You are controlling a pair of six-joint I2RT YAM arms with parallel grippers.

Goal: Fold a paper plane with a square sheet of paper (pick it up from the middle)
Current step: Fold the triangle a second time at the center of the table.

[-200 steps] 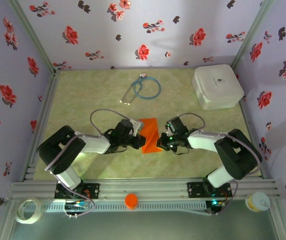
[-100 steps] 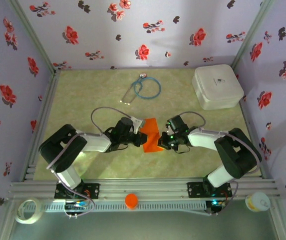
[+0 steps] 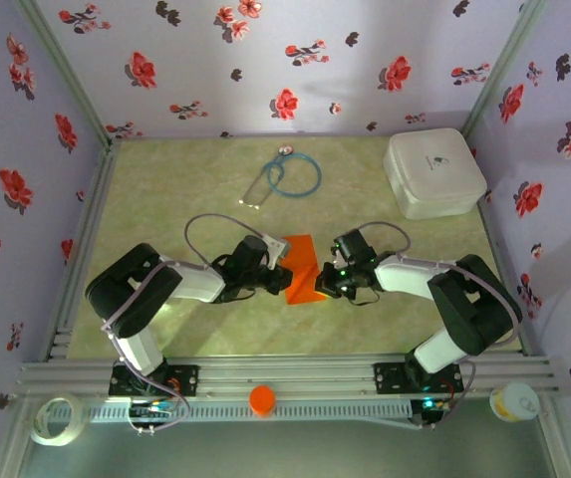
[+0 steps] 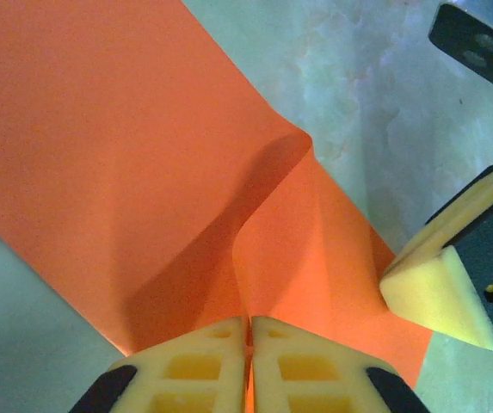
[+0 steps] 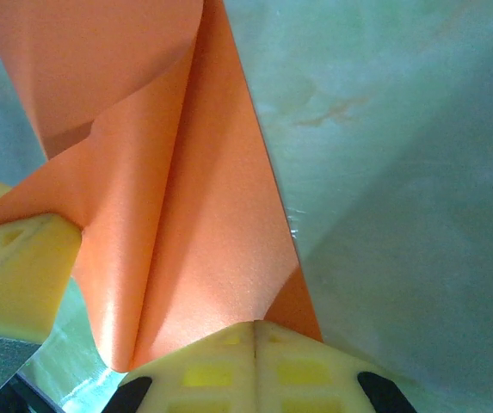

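The square sheet of paper (image 3: 302,269) is bright orange and hangs buckled at the table's middle, pinched from both sides. My left gripper (image 3: 279,275) is shut on its left edge. In the left wrist view the sheet (image 4: 134,146) runs into the closed left gripper (image 4: 249,322), with a raised fold beside it. My right gripper (image 3: 325,283) is shut on the right edge. In the right wrist view the paper (image 5: 199,215) curls up from my right gripper (image 5: 256,325). The sheet is bent and has no dart shape.
A blue stethoscope (image 3: 287,176) lies at the back centre and a white rounded box (image 3: 432,171) at the back right. On the front rail sit a small orange cap (image 3: 262,399), a tape roll (image 3: 54,418) and a small tub (image 3: 515,401).
My left gripper has edged right toward the right one. The sheet between them has narrowed and buckled more. The right arm has barely moved.
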